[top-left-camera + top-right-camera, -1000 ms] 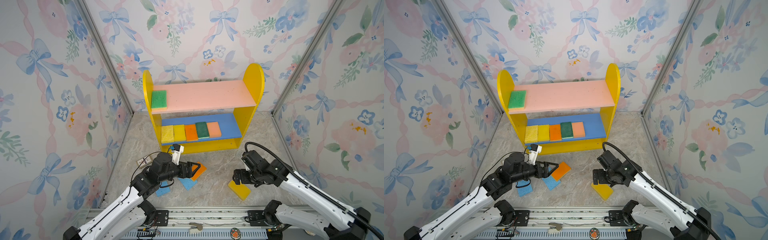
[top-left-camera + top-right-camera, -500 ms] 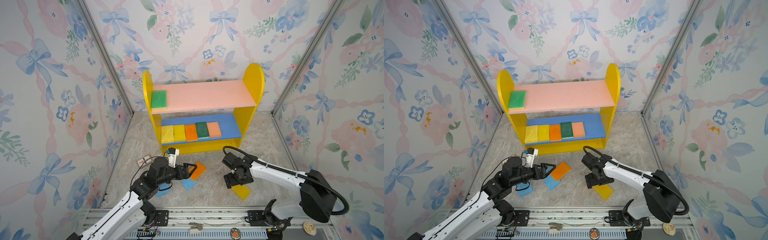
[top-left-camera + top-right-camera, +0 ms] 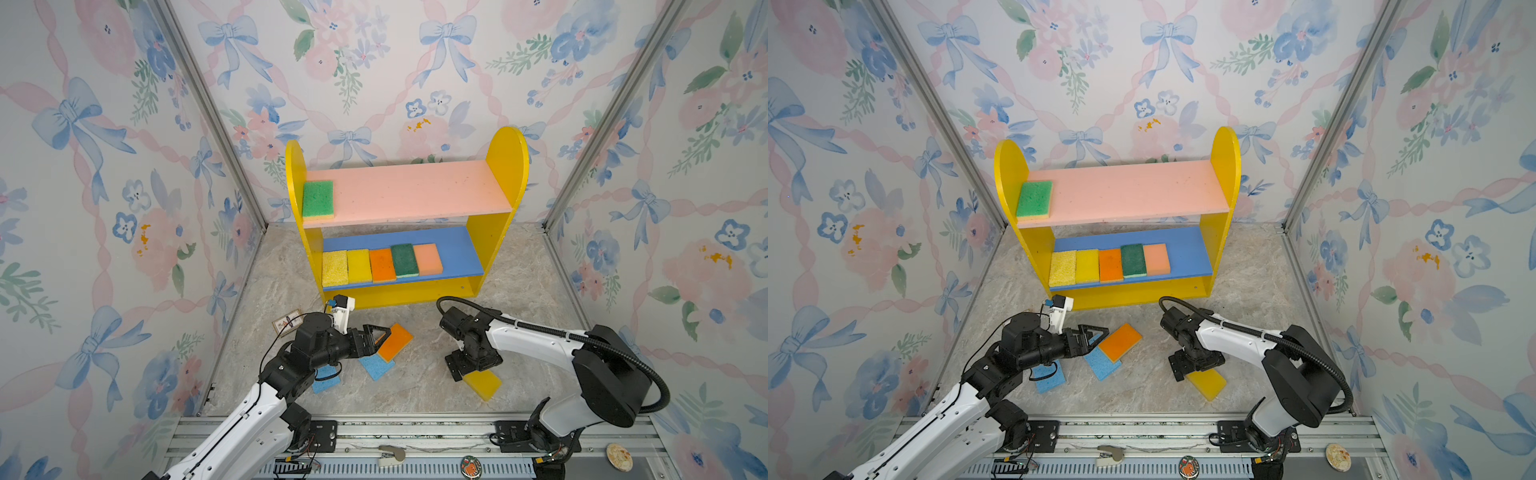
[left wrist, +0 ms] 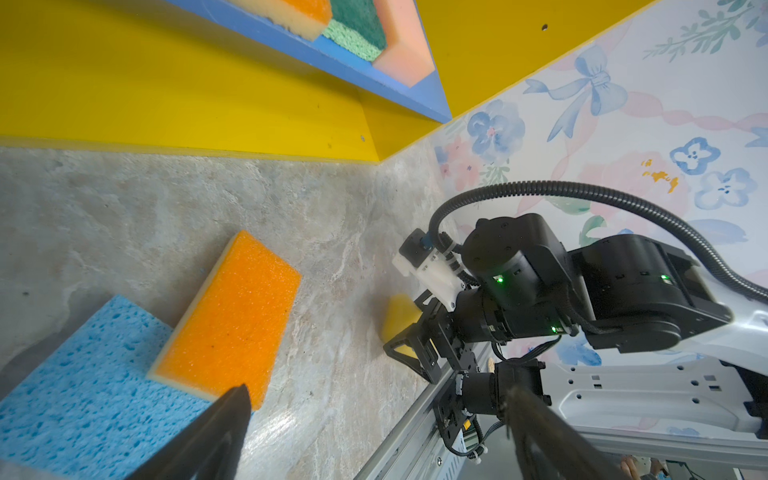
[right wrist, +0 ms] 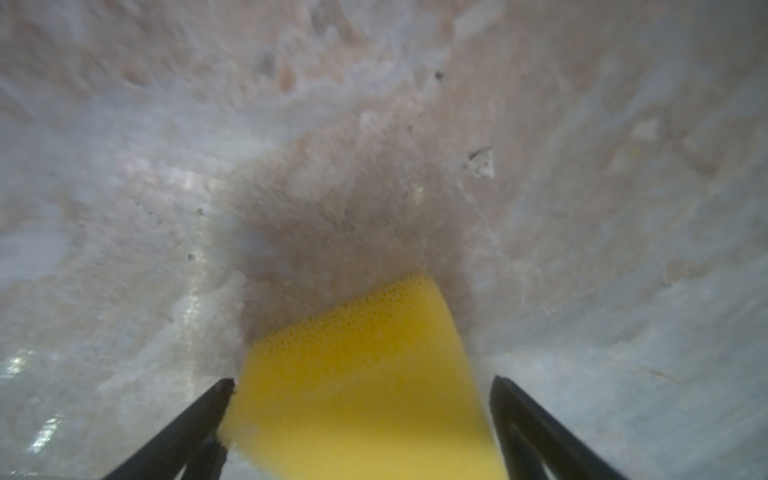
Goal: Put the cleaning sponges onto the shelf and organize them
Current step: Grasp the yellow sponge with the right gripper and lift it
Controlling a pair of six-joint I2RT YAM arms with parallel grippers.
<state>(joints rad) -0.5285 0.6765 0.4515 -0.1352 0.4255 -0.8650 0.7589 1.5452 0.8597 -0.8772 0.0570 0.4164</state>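
The shelf (image 3: 508,166) (image 3: 1224,166) stands at the back. A green sponge (image 3: 318,198) lies on its pink upper board, and several cleaning sponges (image 3: 381,264) sit in a row on the blue lower board. On the floor, an orange sponge (image 3: 395,341) (image 4: 232,316) rests partly on a blue sponge (image 3: 376,365) (image 4: 83,374). Another blue sponge (image 3: 326,380) lies under my left arm. My left gripper (image 3: 380,338) (image 4: 376,392) is open and empty beside the orange sponge. My right gripper (image 3: 473,370) (image 5: 362,382) points down, open, with its fingers on either side of a yellow sponge (image 3: 484,384) (image 5: 357,374).
A small card-like piece (image 3: 286,322) lies near the left wall. The wallpapered walls and metal corner posts close in three sides. The metal rail (image 3: 415,432) runs along the front, with small items (image 3: 390,453) below it.
My right arm has swung round and brought its open gripper down over the yellow sponge. The left gripper has drawn back slightly beside the orange sponge.
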